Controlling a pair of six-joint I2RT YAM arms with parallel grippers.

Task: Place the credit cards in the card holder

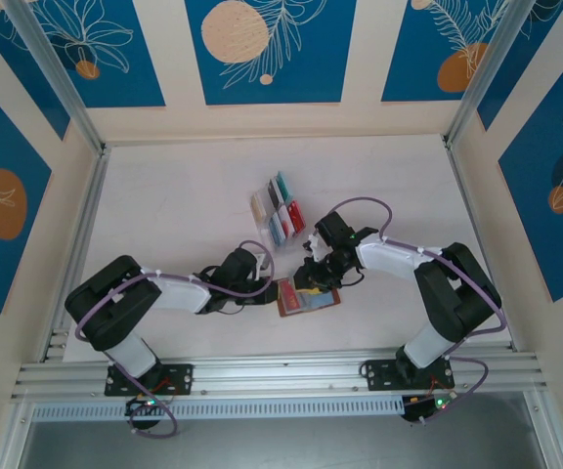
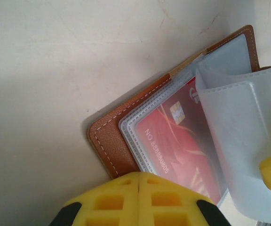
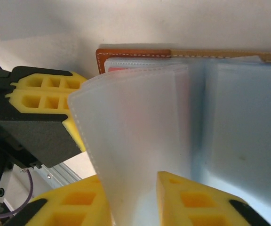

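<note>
The card holder (image 1: 309, 298) lies open on the matte white table (image 1: 184, 215), near its front edge and between the two arms. Its brown grained leather cover (image 2: 109, 141) is flat on the surface, with pale stitching following a rounded corner. Inside, frosted clear plastic pockets (image 2: 239, 122) with stitched edges fan up from the spine like soft pages. A glossy red credit card (image 2: 182, 141), showing a gold chip and pale printed digits, sits in one of the flat pockets on the left half. The left gripper (image 2: 139, 188) is at the holder's left edge, and its ribbed yellow fingers are pressed together with only a thin seam between them. Whether they pinch the leather or merely press on it cannot be told. From the right wrist camera it shows as yellow blocks on a black housing (image 3: 41, 92), just beside the cover's corner. The right gripper (image 3: 133, 181) is partly open around one translucent pocket leaf (image 3: 135, 117), which rises bowed between its two yellow fingers (image 3: 192, 202). Farther back on the table, well apart from the holder, stands a clear slotted rack (image 1: 268, 233) holding more credit cards (image 1: 294, 213) in red, teal and cream, upright on their edges.
</note>
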